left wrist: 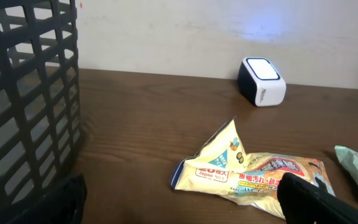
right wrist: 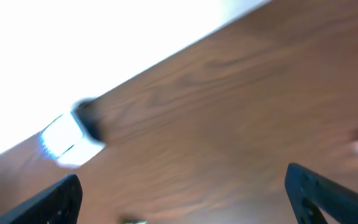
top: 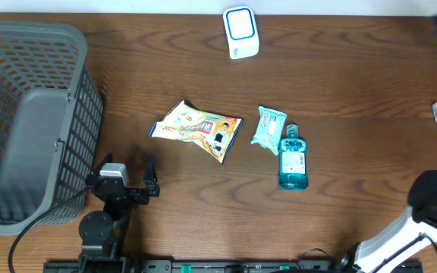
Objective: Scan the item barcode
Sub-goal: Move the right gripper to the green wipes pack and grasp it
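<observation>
Both the left end effector (top: 121,176) and the right end effector (right wrist: 182,177) are wide open and empty, and near the left one lies the crinkly yellow snack bag (top: 198,129), with a grey basket (top: 21,121) to its left, a green pack (top: 268,127) and blue bottle (top: 293,161) to its right, and the white scanner (top: 240,32) beyond it.

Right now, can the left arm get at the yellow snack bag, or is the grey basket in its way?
Probably yes. The left gripper stands open and points toward the snack bag, with only bare wooden table between them. The basket stands off to the side, outside that path.
</observation>
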Robot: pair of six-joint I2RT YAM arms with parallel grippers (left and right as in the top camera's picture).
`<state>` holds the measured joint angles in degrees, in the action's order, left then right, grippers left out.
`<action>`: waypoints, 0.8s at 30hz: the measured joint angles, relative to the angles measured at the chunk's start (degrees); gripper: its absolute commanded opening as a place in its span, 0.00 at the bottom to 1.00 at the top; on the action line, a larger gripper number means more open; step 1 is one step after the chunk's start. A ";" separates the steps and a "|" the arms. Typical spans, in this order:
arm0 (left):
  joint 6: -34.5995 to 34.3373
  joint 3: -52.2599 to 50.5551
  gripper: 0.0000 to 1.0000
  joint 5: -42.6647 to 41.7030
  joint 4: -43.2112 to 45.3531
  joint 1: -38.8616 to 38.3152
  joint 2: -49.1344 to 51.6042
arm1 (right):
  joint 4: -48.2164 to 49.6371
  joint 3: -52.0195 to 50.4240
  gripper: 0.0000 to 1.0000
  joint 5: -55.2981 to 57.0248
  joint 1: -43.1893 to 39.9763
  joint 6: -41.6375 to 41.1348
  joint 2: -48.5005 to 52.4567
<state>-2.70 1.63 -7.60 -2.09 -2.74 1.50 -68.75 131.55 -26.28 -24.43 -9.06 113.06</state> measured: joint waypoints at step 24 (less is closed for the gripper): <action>0.00 0.00 0.98 0.02 0.00 0.00 0.00 | -14.01 -8.94 0.61 37.53 53.90 -25.03 21.18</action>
<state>-2.70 1.63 -7.57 -2.09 -2.74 1.50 -82.76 122.61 11.25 29.47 -34.09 134.23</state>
